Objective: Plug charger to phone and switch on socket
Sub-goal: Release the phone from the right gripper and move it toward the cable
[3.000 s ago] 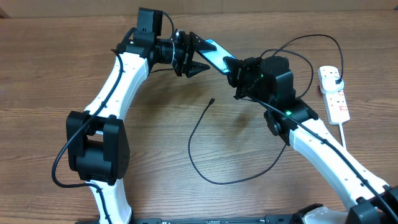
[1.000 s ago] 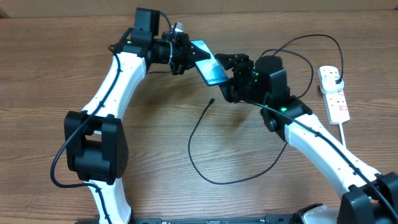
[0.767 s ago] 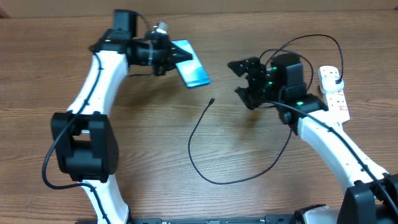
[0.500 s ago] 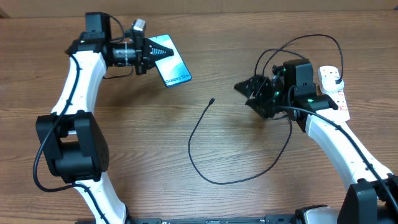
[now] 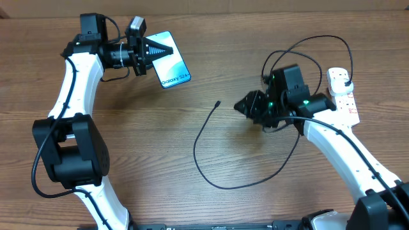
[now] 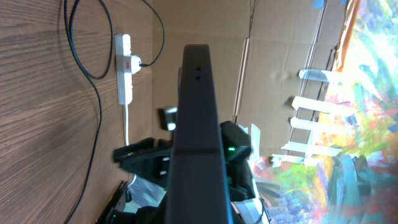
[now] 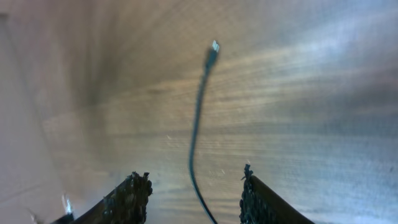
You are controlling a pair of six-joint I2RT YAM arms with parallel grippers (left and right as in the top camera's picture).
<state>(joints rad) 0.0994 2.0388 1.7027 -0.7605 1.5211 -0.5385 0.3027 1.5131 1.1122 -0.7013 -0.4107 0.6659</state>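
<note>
Wooden tabletop (image 5: 128, 147): left gripper (image 5: 163, 51), clamped on phone (image 5: 171, 69), has swung toward 10 o'clock. Right gripper (image 7: 193, 186) stands apart; only its wrist view shows the charger (image 7: 198, 124) between the fingers.

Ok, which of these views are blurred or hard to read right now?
Overhead: sharp and evenly lit, the phone lettering readable. Left wrist: phone edge fills the centre, slightly soft; power strip behind is clear. Right wrist: table smeared by motion blur, cable tip discernible.

The left gripper (image 5: 161, 51) has carried the phone (image 5: 171, 70) from top centre to upper left; the right gripper (image 5: 241, 106) released it and moved down.
</note>
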